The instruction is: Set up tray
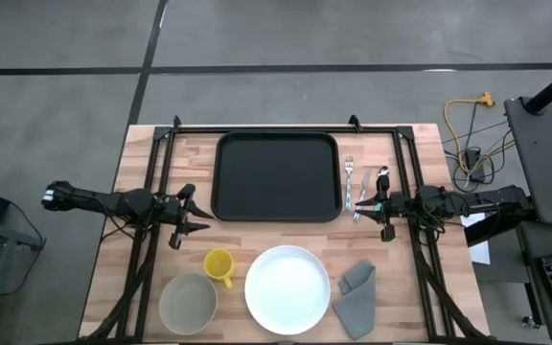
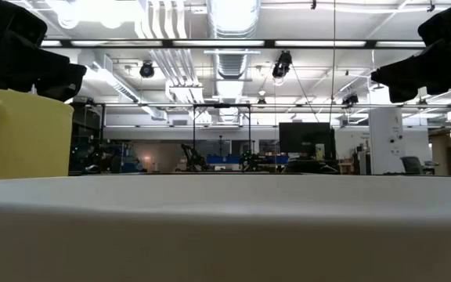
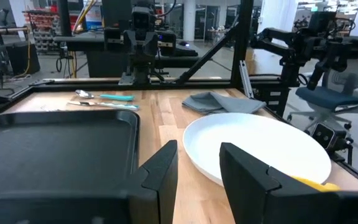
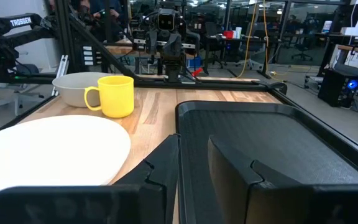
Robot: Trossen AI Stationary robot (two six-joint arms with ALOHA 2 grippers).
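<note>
The black tray (image 1: 276, 177) lies flat on the wooden table, toward its far edge, with nothing on it. My left gripper (image 1: 197, 217) hovers level at the tray's near-left corner, pointing toward the table's right. In the left wrist view its fingers (image 3: 197, 152) stand open with nothing between them. My right gripper (image 1: 370, 205) hovers level at the tray's right side, over the cutlery, pointing left. Its fingers (image 4: 194, 146) stand a little apart, holding nothing.
A fork (image 1: 349, 178) and a teal-handled spoon (image 1: 378, 182) lie right of the tray. Along the near edge sit a grey bowl (image 1: 188, 302), a yellow mug (image 1: 219, 266), a white plate (image 1: 287, 289) and a folded grey napkin (image 1: 356, 297).
</note>
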